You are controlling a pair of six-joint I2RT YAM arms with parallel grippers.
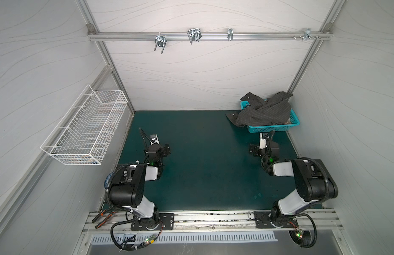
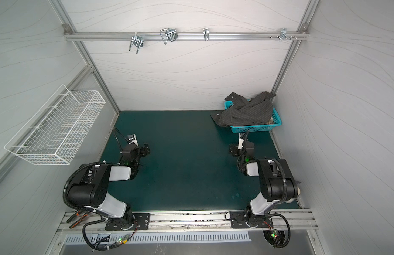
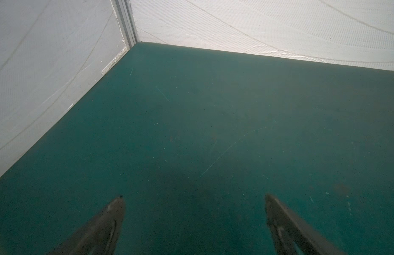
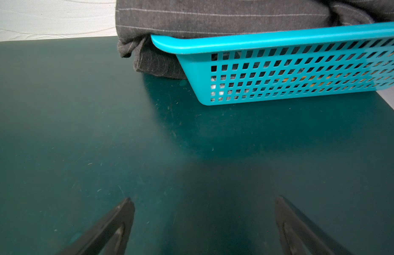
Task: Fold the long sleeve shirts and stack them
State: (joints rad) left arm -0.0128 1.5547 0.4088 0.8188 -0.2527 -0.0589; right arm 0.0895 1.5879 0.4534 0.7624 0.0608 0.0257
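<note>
In both top views the dark pinstriped shirt [image 1: 264, 112] is lying crumpled in a teal basket [image 1: 271, 129] at the far right corner of the green table [image 1: 202, 159], with one part spilling over the basket's left end onto the table. The left gripper [image 1: 163, 151] is sitting low over the left side of the table, well apart from the shirt, and the right gripper [image 1: 256, 150] is sitting just in front of the basket; from above I cannot tell how their jaws are standing. In the left wrist view the left gripper [image 3: 193, 198] is showing both fingers spread wide over bare green surface, holding nothing and touching nothing. In the right wrist view the right gripper [image 4: 204, 201] is likewise spread wide and holding nothing, its fingertips pointing at the basket [image 4: 302, 72] but staying apart from it. The shirt [image 4: 213, 17] is bulging over the basket's rim, and scraps of other cloth, some yellowish, are showing through the holes.
</note>
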